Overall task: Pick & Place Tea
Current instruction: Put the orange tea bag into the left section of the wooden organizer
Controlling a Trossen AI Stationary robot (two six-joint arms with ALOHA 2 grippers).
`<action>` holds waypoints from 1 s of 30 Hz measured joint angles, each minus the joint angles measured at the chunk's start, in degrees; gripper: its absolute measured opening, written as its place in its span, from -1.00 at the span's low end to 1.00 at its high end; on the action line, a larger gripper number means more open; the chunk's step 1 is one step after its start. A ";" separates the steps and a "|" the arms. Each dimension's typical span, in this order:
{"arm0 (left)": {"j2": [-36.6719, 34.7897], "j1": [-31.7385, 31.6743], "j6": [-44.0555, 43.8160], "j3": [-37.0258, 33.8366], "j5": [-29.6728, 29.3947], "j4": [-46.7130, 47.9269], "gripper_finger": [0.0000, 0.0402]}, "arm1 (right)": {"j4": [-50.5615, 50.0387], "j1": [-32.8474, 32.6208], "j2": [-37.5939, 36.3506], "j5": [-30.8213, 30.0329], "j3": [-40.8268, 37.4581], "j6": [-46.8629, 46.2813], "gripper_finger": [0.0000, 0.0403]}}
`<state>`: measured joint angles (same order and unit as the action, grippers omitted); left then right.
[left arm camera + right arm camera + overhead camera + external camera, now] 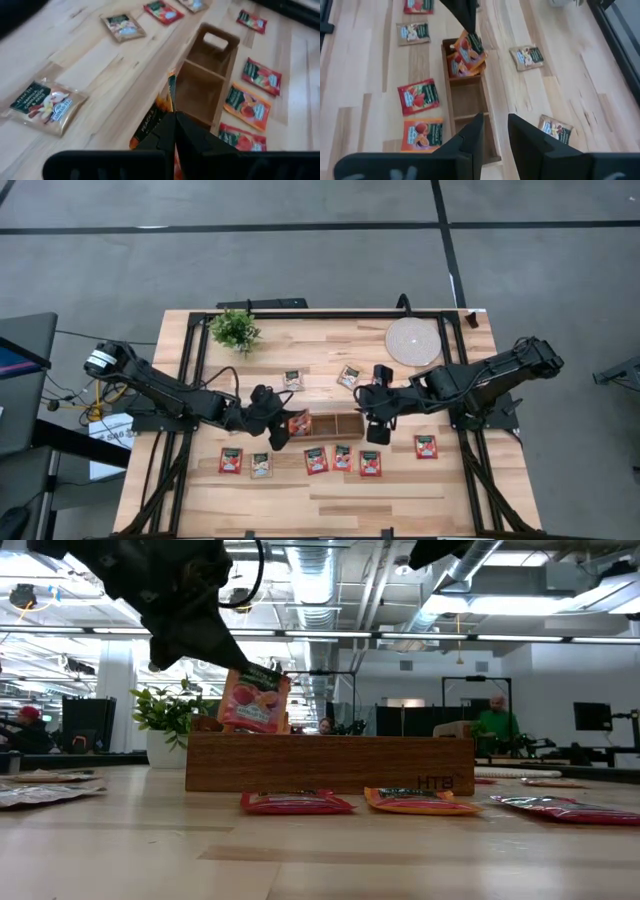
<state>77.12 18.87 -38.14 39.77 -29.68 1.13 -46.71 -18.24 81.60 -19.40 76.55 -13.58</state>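
Left tool (468, 22) pinching red sachet (471, 47) over tray (470, 102) end compartment, right tool (495, 131) part-open, empty

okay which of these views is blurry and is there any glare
Left wrist view: the fingers and the held sachet are soft, close to the lens. Low view: the bright ceiling lights glare and the left arm is a dark silhouette. High view: evenly lit, no glare.
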 joint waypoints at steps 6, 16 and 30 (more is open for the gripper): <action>0.00 -0.02 0.12 -3.45 0.45 -5.20 -1.00 | 0.53 0.00 0.00 0.02 0.00 -1.48 -0.61; 0.00 -0.02 1.19 -5.48 1.41 -7.76 -1.00 | 0.54 -0.10 0.00 0.13 0.00 -3.08 -0.61; 2.58 -0.02 1.60 -6.14 1.42 -9.36 -1.00 | 2.62 -0.11 0.00 0.11 0.00 -3.06 -0.61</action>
<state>79.71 18.85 -36.53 33.63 -28.26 -8.23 -44.10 -18.35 81.60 -19.29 76.55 -16.64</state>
